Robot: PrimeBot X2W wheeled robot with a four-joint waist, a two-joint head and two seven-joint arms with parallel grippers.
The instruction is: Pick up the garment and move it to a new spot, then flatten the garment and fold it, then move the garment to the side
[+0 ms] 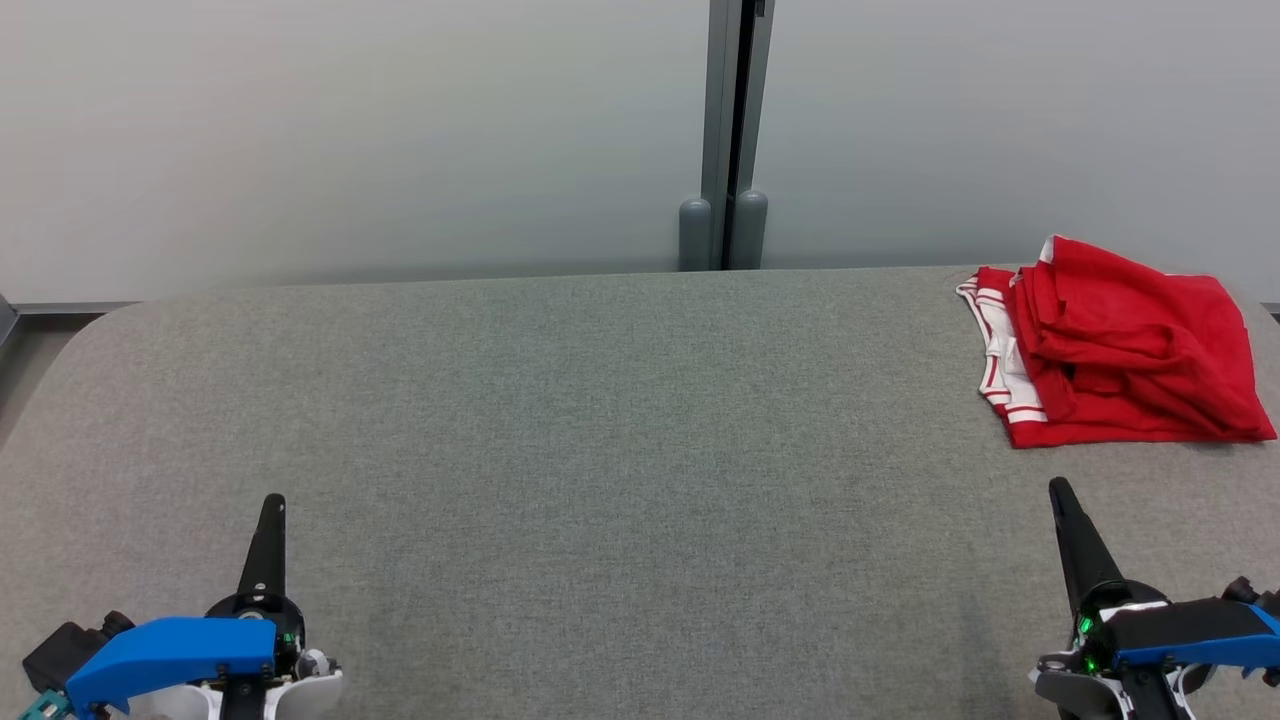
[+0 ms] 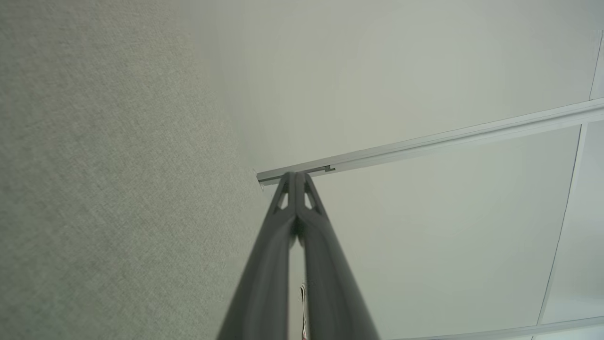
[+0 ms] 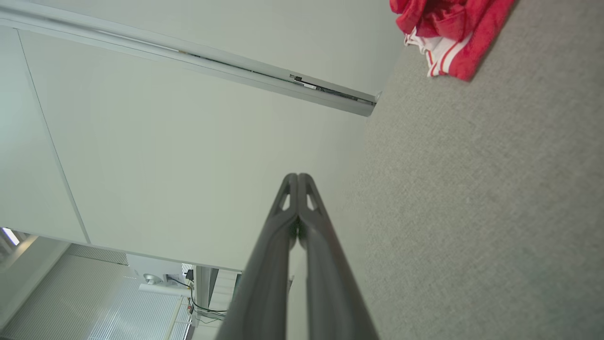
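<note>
Grey desk (image 1: 600,450) held the garment (image 1: 1130,350) at its far right corner, lengthwise along the far edge, striped hem leftward; left claw (image 1: 273,505) and right claw (image 1: 1060,492) stood pressed together.

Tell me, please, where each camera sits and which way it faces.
Head view: on the head, facing down across the table to the garment at right; left claw and right claw show.
Left wrist view: on the left wrist, along the shut left claw towards table and wall.
Right wrist view: on the right wrist, along the shut right claw; garment ahead.
Head and right wrist views share the garment.
</note>
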